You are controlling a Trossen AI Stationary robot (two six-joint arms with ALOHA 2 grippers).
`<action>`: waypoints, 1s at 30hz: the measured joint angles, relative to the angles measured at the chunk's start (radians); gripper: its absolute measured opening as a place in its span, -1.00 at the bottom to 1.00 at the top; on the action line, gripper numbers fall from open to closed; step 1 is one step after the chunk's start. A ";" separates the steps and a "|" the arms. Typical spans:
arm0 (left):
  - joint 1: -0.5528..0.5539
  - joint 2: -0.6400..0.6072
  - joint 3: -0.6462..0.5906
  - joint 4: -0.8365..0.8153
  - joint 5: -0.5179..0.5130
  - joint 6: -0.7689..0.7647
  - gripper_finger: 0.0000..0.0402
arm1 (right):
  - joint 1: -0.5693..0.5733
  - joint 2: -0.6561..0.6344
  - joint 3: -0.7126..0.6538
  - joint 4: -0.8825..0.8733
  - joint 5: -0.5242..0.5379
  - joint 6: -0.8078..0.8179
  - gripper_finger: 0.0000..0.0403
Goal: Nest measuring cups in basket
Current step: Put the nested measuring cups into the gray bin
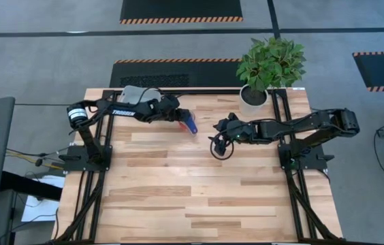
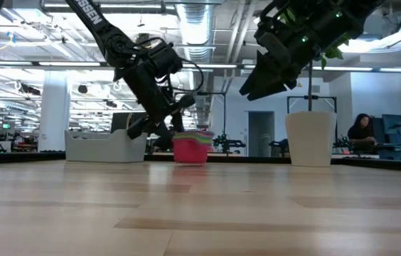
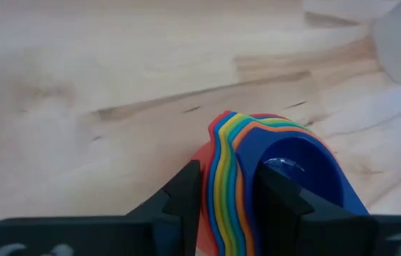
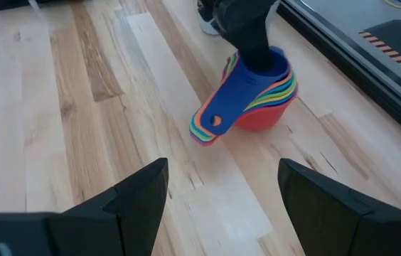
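Observation:
The measuring cups [image 4: 257, 96] are nested in one stack, red outermost and dark blue innermost, with the flat handles [image 4: 211, 117] fanned out to one side. The stack is near the table's far middle [image 1: 189, 124] and shows in the low view [image 2: 192, 147] too. My left gripper [image 3: 229, 185] is shut on it, reaching in from the left [image 1: 178, 116]. My right gripper [image 4: 222, 171] hovers open a little to the stack's right [image 1: 220, 139], touching nothing. The pale translucent basket [image 1: 135, 94] stands on the table at the far left [image 2: 104, 146]. My left gripper pinches the stacked cup walls [image 3: 227, 153] at the rim. One finger [image 3: 279, 203] is inside the dark blue bowl and the other [image 3: 185, 195] is outside against the red cup. It comes slanting down from the table's left. The stack sits tilted; whether its red bottom [image 4: 261, 121] touches the table, I cannot tell.
A white plant pot [image 1: 253, 96] with a green plant stands at the far right edge, also seen in the low view [image 2: 309, 139]. Bare wooden tabletop [image 1: 199, 197] stretches across the near half. A person [image 2: 360, 131] sits in the room beyond the table.

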 joint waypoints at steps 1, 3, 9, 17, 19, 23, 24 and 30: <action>-0.003 -0.001 0.012 -0.004 -0.001 0.000 -0.54 | 0.000 0.000 0.000 -0.002 0.000 0.000 0.45; -0.009 -0.003 0.037 -0.009 -0.001 0.014 -0.54 | 0.000 0.000 0.000 -0.005 0.000 0.000 0.45; -0.025 -0.005 0.140 -0.124 -0.019 0.066 -0.54 | 0.000 0.000 0.000 -0.012 0.000 0.001 0.45; -0.022 -0.050 0.224 -0.230 -0.068 0.108 -0.54 | 0.000 0.000 0.000 -0.065 0.000 0.003 0.45; -0.015 -0.075 0.224 -0.242 -0.091 0.113 -0.54 | 0.000 0.000 -0.002 -0.075 0.007 0.003 0.45; 0.007 -0.146 0.223 -0.348 -0.173 0.123 -0.54 | 0.000 0.000 -0.003 -0.096 0.025 0.003 0.45; 0.012 -0.166 0.223 -0.379 -0.203 0.122 -0.53 | 0.000 0.000 -0.003 -0.102 0.025 0.003 0.45; 0.055 -0.291 0.220 -0.560 -0.370 0.112 -0.53 | 0.003 0.000 -0.003 -0.118 0.025 0.010 0.45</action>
